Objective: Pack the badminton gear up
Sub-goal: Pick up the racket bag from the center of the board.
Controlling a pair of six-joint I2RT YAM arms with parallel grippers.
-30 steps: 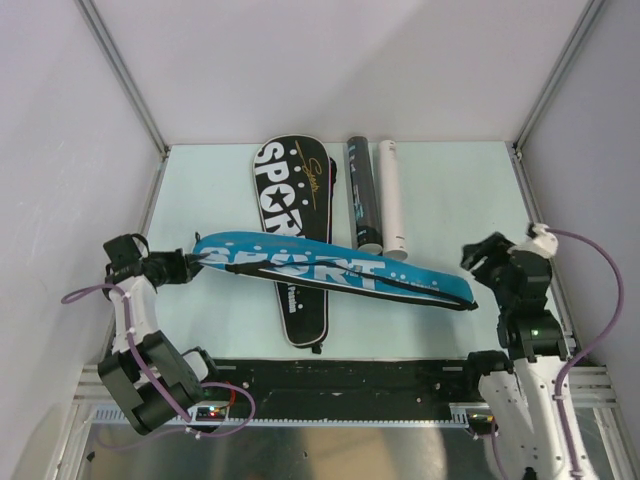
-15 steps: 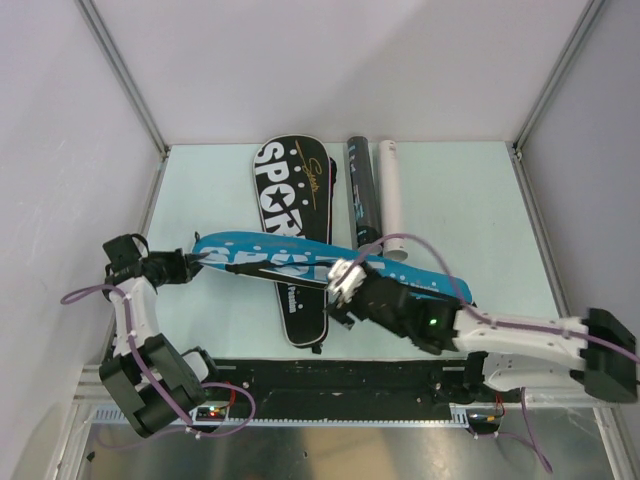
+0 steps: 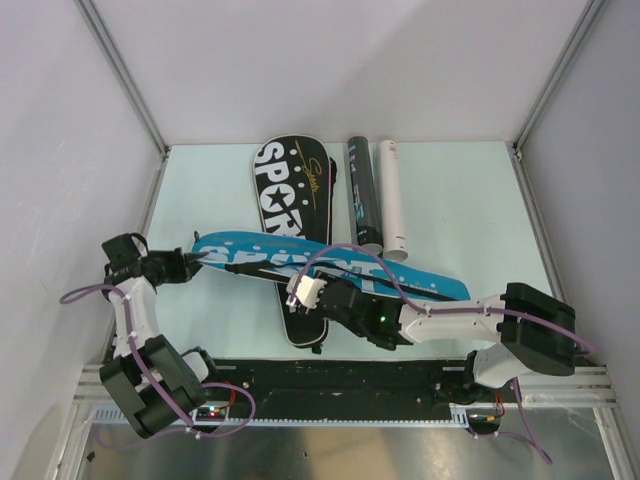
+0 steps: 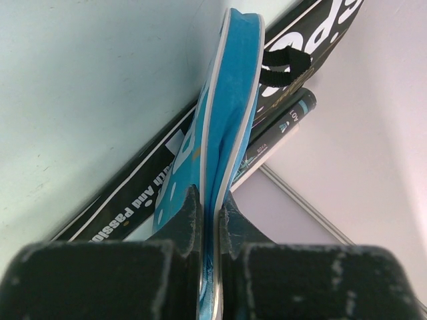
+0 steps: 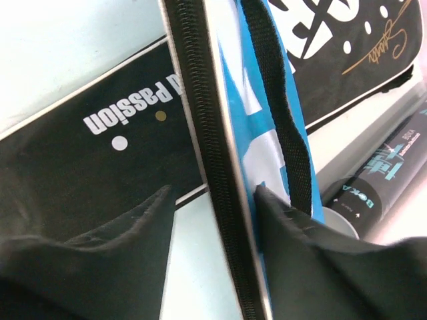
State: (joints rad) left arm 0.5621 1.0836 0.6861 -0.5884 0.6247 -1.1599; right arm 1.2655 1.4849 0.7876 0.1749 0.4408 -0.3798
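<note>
We see our left gripper (image 4: 210,207) pinching the blue cover (image 4: 230,100); the right gripper (image 5: 213,192) straddles its zipped edge, seemingly unclamped.

Blue SPORT cover (image 3: 260,256) crosses the black cover (image 3: 290,195) — black tube (image 3: 362,200), white tube (image 3: 392,200) alongside.

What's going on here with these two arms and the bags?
The two arms are working on badminton gear. The left gripper pinches one end of the blue cover, which lies across the black cover. The right gripper, stretched across the table, straddles the blue cover's zip edge with its jaws not closed on it. A black tube and a white tube lie side by side behind.
</note>
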